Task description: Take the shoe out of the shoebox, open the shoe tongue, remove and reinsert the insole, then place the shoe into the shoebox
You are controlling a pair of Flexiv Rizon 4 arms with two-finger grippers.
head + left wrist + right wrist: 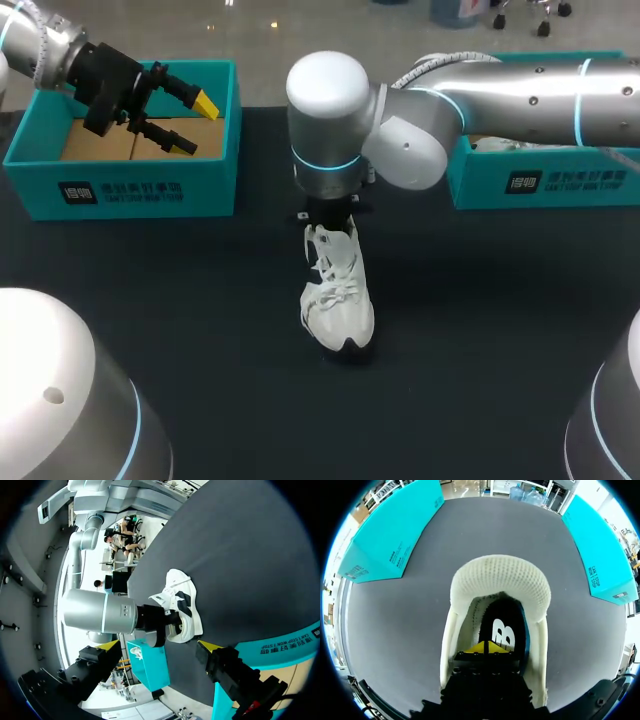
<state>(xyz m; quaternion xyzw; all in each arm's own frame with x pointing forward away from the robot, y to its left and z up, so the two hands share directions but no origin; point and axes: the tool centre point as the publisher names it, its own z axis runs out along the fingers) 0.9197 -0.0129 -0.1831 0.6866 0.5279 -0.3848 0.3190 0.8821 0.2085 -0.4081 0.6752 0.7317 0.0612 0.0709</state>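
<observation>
Standing on its sole at the middle of the table (180, 310), the shoe (337, 295) is seen with its toe toward the near edge and its heel under the right arm. The right claw (485, 649) is set inside the shoe's opening, its tips close together just above the insole (503, 630). Whether the insole's edge is pinched between them cannot be told. The left claw (195, 125) is held wide over the left box (130, 190) at the far left, well apart from the shoe, so the shoe is braced by nothing.

That is judged the main risk. If the insole is pulled up while it is gripped by the lining, the whole shoe may be lifted, tipped onto its side or dragged toward the right box (545, 185). A shallow pinch may also be lost, and the insole dropped back crooked or folded. The padded collar could be caught by the claw's body on the way out.
</observation>
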